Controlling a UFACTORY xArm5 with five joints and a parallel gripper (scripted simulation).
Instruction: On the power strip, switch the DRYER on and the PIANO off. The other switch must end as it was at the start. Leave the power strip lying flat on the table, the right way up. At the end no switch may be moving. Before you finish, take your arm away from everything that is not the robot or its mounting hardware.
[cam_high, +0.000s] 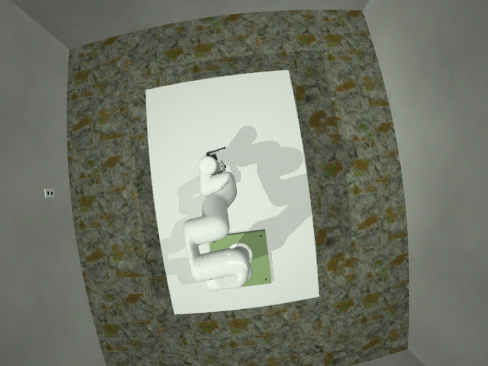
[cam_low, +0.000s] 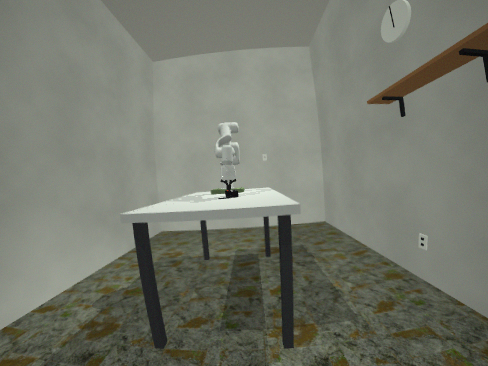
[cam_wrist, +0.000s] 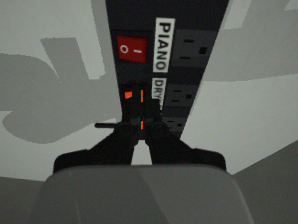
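In the wrist view the black power strip lies flat on the white table and runs away from me. The PIANO switch is a bright red rocker beside its white label. The DRYER switch is darker, with an orange glow, and its label is partly hidden. My gripper is shut, its fingertips down on the DRYER switch and covering its near end. The third switch is hidden under the fingers. In the overhead view the strip shows as a thin dark bar by the wrist. The side view shows the gripper at the table top.
The arm's green base plate sits near the table's far edge in the side view. The white arm covers most of the strip from above. A wooden shelf hangs on the right wall, far from the table.
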